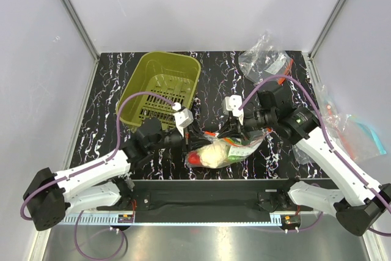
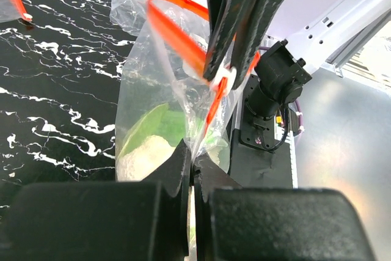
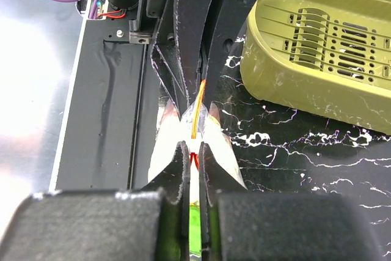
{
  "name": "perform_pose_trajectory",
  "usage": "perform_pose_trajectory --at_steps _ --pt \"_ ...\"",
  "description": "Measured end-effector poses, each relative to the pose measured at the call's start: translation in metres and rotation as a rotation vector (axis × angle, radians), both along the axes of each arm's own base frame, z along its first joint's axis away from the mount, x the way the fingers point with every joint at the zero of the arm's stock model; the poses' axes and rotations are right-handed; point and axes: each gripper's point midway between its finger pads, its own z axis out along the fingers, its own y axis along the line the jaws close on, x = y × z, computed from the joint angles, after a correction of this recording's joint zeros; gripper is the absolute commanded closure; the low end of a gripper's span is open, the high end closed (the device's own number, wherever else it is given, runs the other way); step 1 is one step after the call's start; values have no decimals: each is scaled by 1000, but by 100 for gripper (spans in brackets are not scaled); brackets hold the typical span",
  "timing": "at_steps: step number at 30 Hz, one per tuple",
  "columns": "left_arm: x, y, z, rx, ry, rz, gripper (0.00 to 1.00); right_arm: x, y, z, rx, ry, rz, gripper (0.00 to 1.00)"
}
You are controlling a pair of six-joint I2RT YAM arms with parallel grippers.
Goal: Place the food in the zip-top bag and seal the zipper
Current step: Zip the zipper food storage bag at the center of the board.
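Note:
The clear zip-top bag [image 1: 227,151] lies between the two arms near the table's front edge. Inside it are a red tomato [image 1: 194,158], a white cauliflower [image 1: 214,153] and green leafy pieces [image 1: 239,149]. My left gripper [image 2: 194,158] is shut on the bag's plastic rim just below the red zipper [image 2: 177,32]. The zipper arcs up from there. My right gripper [image 3: 194,148] faces it from the other side and is shut on the zipper [image 3: 198,105]. Its fingers [image 2: 235,22] pinch the strip in the left wrist view. Green leaf [image 2: 153,123] and cauliflower [image 2: 143,158] show through the plastic.
The olive-green slotted basket [image 1: 162,87] stands at the back left, close behind the left gripper [image 1: 192,137]. Spare clear bags lie at the back right [image 1: 264,59] and off the right edge [image 1: 360,134]. The black mounting rail [image 1: 208,197] runs along the front.

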Motion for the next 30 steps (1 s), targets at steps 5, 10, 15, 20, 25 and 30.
perform_pose_trajectory --at_steps 5,10,15,20,25,30 --pt "0 3 -1 6 4 12 100 1 -2 -1 -9 1 -17 100" --pt "8 21 1 -11 9 91 100 1 -6 -2 -24 0 -41 100" --pt "20 42 0 -24 34 189 100 -5 -14 -4 -23 2 -77 100" --pt "26 62 -2 -2 62 292 100 -9 -23 -7 -29 10 -125 100" --pt "27 83 -5 -9 103 397 100 -14 -36 -13 -29 22 -195 100" --pt "29 100 -16 -5 155 487 100 -16 -49 -16 -32 17 -268 100"
